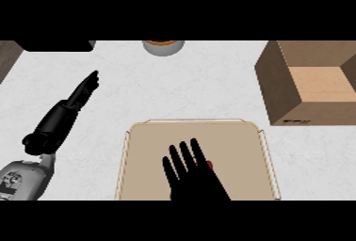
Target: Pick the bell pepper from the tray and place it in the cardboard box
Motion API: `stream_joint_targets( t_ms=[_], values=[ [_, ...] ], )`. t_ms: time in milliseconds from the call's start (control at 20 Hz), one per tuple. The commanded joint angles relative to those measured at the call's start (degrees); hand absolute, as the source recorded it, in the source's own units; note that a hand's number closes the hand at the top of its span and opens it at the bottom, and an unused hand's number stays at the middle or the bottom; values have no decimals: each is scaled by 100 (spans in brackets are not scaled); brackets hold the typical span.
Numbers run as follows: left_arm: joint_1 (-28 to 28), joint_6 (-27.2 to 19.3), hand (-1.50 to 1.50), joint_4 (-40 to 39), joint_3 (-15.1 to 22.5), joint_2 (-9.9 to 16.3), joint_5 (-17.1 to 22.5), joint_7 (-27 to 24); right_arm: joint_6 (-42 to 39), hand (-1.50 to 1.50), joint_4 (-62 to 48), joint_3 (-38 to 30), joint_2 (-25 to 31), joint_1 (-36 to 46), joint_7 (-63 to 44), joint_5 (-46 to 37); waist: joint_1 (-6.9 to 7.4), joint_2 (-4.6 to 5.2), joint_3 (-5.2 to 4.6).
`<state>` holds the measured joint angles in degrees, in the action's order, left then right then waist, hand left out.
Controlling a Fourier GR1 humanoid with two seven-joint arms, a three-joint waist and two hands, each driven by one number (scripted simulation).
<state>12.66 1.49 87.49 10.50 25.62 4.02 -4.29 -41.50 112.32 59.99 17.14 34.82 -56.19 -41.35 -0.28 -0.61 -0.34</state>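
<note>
On the white counter [208, 94] below you lies a beige tray [139, 141], close to the lower edge of the view. Your right hand [193, 181] is spread flat above the tray, fingers straight and pointing away from you, holding nothing. A small sliver of red, the bell pepper [208, 164], peeks out at the hand's right edge; the hand hides the rest. Your left hand [82, 92] rests at the left of the view, fingers straight. An open cardboard box [278, 89] sits at the upper right, just beyond the tray's far right corner. A grey cup [163, 48] stands at the far edge.
</note>
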Motion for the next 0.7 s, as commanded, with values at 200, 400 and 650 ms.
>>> stream_joint_targets(
  t_ms=[200,400,650],
  values=[
    [-17,63,0,-140,-181,39,-12,-233,-1185,-150,-1002,35,-1627,-199,-1691,-300,-60,14,10],
    [-131,18,0,-57,-5,-122,-161,-273,-744,-150,-1569,284,-1690,-522,-1576,-851,-7,34,24],
    [-10,258,0,72,-233,33,48,-10,-874,-150,-1706,249,-1669,-565,-1305,-1457,13,40,31]
  ],
)
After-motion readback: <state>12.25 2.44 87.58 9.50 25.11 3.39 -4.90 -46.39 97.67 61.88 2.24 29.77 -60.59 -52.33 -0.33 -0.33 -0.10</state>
